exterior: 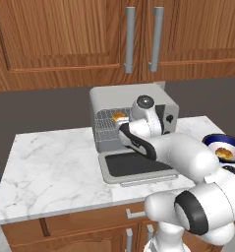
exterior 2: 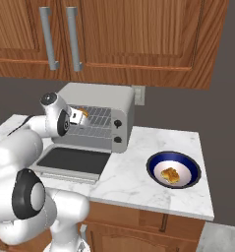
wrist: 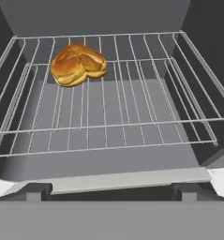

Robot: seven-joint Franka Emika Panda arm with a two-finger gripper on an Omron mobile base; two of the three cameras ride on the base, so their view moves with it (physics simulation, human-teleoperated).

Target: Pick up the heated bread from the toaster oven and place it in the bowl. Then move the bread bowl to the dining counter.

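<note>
Tool (wrist: pixel 111 191) jaws apart, heated bread (wrist: pixel 78 63) ahead on rack, seemingly untouched

Wooden cabinets (exterior: pixel 65 39) above marble worktop (exterior: pixel 55 167)

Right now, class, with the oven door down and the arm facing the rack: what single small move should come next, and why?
Probably ease the open fingers forward and toward the heated bread. It lies on the wire rack inside the toaster oven, off to one side and beyond the tips, not yet between them.
</note>
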